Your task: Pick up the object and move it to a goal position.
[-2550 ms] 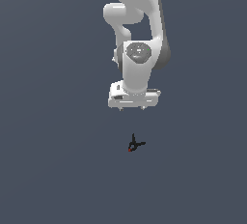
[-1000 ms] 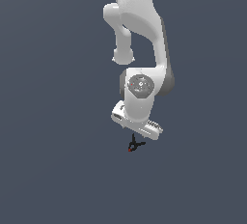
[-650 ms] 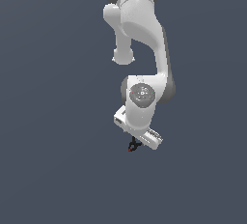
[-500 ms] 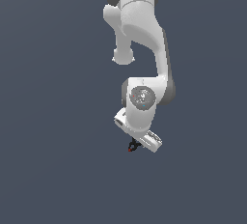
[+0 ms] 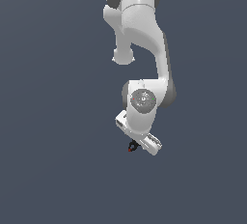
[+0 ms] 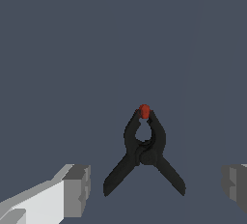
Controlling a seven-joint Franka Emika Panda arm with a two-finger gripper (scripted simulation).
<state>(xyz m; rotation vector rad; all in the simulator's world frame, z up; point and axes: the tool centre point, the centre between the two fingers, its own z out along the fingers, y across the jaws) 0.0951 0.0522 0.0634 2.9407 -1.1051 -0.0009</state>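
Two splayed black prongs, red tip: object [image 6: 144, 150] between released gripper [image 6: 154, 189] pads

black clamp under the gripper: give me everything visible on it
The clamp is small, matte black, with a red tip where its two curved arms meet around a round opening. Two thin handles splay out from the pivot. It lies flat on the grey floor, between the open fingers, which do not touch it. Exterior view: partly hidden beneath the gripper.
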